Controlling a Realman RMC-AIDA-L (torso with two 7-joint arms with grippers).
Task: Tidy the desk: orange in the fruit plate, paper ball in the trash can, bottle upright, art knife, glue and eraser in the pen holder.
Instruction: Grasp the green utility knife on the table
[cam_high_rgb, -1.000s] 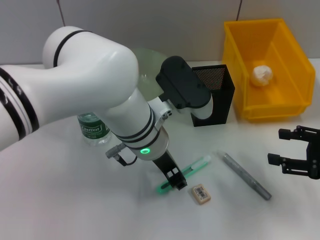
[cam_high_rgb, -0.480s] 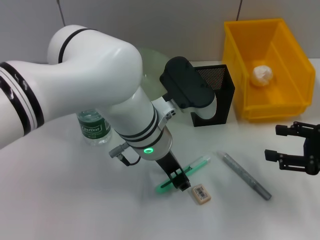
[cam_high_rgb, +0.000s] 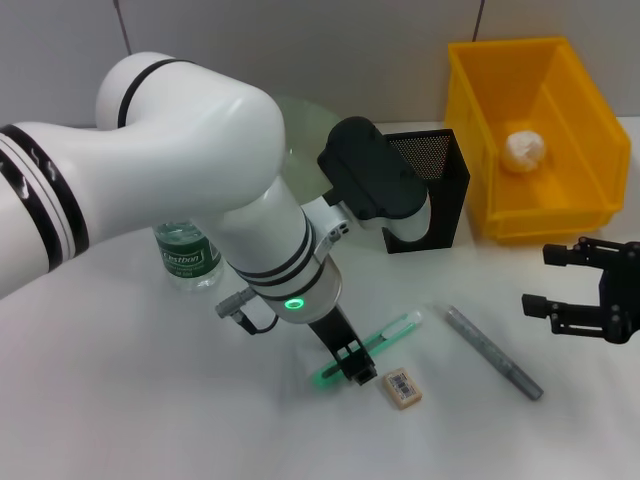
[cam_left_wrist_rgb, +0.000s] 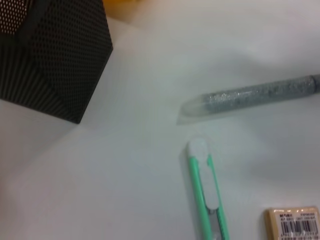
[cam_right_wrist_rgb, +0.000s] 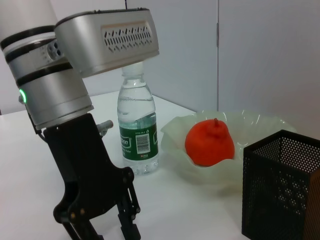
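Note:
My left gripper (cam_high_rgb: 352, 368) stands open, low over the desk (cam_high_rgb: 140, 400), straddling the mint-green art knife (cam_high_rgb: 388, 333), which lies flat. The tan eraser (cam_high_rgb: 402, 388) lies just beside it, and the grey glue (cam_high_rgb: 492, 352) further right. In the left wrist view the art knife (cam_left_wrist_rgb: 206, 190), glue (cam_left_wrist_rgb: 250, 97) and eraser (cam_left_wrist_rgb: 295, 225) lie near the pen holder (cam_left_wrist_rgb: 50, 65). The orange (cam_right_wrist_rgb: 210, 142) sits in the fruit plate (cam_right_wrist_rgb: 175, 135). The bottle (cam_high_rgb: 188, 258) stands upright. A paper ball (cam_high_rgb: 525, 148) rests in the yellow trash can (cam_high_rgb: 480, 120). My right gripper (cam_high_rgb: 560, 282) hovers open at the right edge.
The black mesh pen holder (cam_high_rgb: 430, 185) stands behind the knife, left of the trash can. My left arm hides most of the fruit plate (cam_high_rgb: 300, 118) in the head view. Bare tabletop lies in front of the eraser and around the right gripper.
The left gripper shifted slightly along the art knife and sits a little lower. The right gripper drifted left, toward the glue. The knife, glue and eraser have not moved.

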